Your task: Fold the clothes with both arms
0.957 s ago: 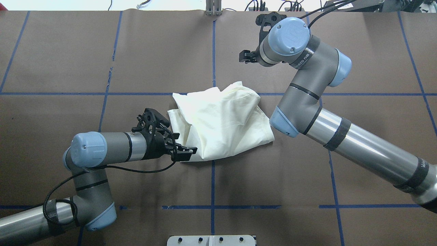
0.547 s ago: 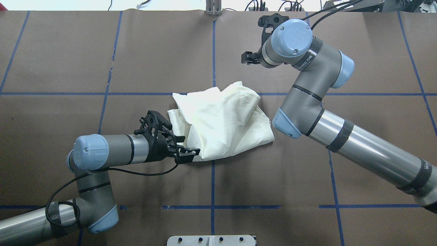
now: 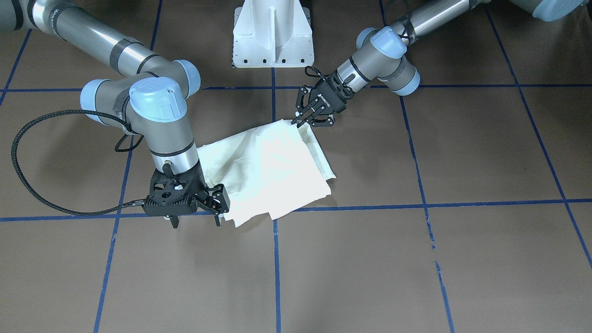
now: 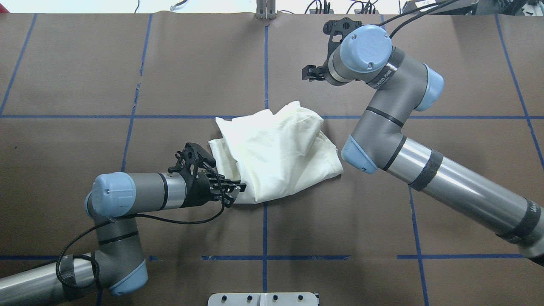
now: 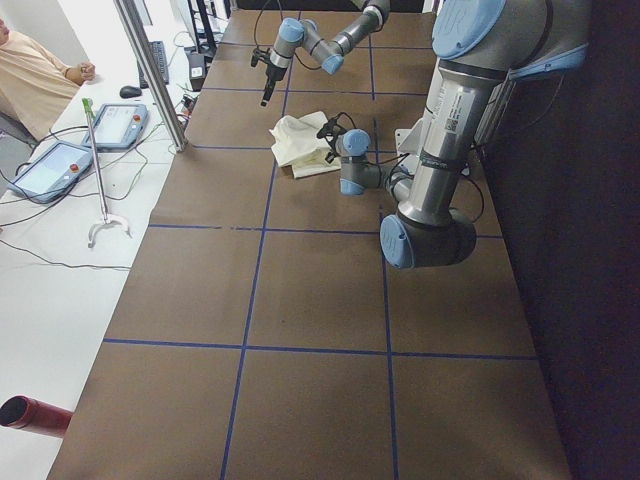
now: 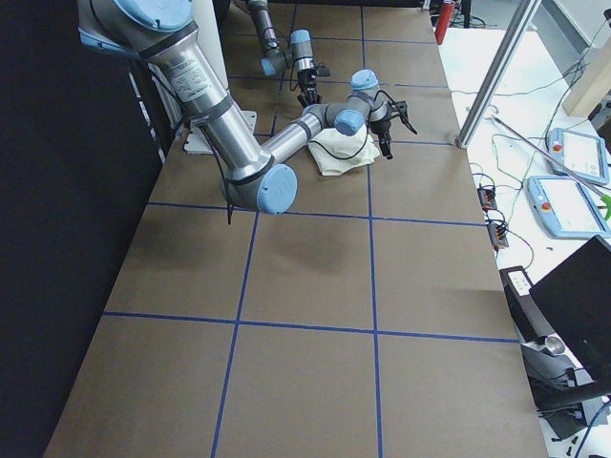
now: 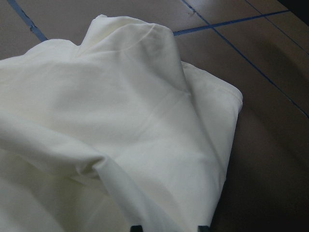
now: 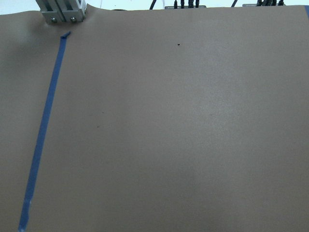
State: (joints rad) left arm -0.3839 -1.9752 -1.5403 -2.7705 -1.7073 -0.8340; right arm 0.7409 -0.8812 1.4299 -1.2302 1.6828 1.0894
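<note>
The clothes are one cream shirt (image 4: 278, 153), crumpled and partly folded at the table's middle, with only plain fabric showing (image 3: 268, 171). My left gripper (image 4: 234, 190) lies low at the shirt's near-left corner and is mostly closed. In the left wrist view the cloth (image 7: 120, 125) fills most of the frame and runs down between the two fingertips at the bottom edge. My right gripper (image 4: 307, 73) hangs open over bare table beyond the shirt's far right side, apart from it (image 3: 218, 206). The right wrist view holds mostly brown table cover.
Brown paper with blue tape lines (image 4: 264, 221) covers the table. The white pedestal base (image 3: 273, 41) stands at the robot's side. A metal bracket (image 4: 266, 10) sits at the far edge. A person (image 5: 35, 75) sits at a side desk with tablets.
The left gripper has rolled its wrist and slid a little along the shirt's near corner, nudging that edge. The right arm has barely moved.
</note>
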